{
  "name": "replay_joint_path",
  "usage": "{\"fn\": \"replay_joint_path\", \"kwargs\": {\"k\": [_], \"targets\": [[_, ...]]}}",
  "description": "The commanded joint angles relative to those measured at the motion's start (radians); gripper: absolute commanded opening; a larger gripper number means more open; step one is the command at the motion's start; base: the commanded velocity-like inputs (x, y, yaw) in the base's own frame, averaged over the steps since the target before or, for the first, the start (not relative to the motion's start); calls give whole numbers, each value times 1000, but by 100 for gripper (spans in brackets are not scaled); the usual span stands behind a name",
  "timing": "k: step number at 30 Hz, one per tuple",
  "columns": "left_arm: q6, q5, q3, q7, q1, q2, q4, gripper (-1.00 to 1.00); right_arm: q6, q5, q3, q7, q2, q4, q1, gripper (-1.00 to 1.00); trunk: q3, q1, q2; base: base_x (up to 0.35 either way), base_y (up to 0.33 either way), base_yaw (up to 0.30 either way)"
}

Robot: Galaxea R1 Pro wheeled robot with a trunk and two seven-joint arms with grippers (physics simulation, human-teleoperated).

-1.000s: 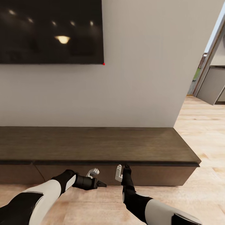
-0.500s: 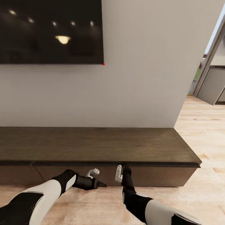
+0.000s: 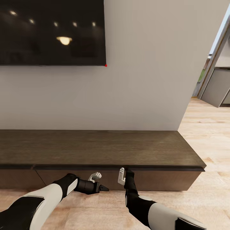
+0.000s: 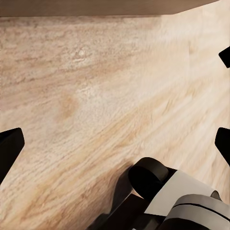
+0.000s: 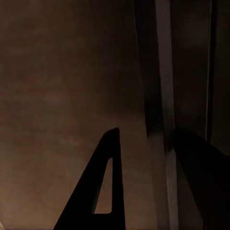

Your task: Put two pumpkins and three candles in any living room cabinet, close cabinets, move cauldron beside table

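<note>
The long low dark-brown cabinet runs along the wall, and its drawer fronts look flush and closed. My right gripper points up at the top edge of a drawer front, just under the overhanging top. In the right wrist view the cabinet's brown front is very close, and the right gripper is open with its fingers either side of a seam. My left gripper hovers low over the floor in front of the cabinet, pointing right. In the left wrist view the left gripper is open and holds nothing.
A large black TV hangs on the grey wall above the cabinet. Light wood floor extends past the cabinet's right end toward a doorway. My right forearm lies to the right of the left gripper.
The right gripper has crept slightly closer to the drawer front's top edge. The left arm and the cabinet look unchanged.
</note>
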Motion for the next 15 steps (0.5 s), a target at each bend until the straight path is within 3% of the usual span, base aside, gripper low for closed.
{"fn": "replay_joint_path", "kwargs": {"k": [1,15], "targets": [[3,2,-7,-4,0,0,-2,100,4,-3,3,0,0,0,0,-100,-1,0,0,0,0,0],[5,2,-7,-7,0,0,-2,100,7,-3,0,-74,0,1,0,-100,-1,0,0,0,0,0]]}}
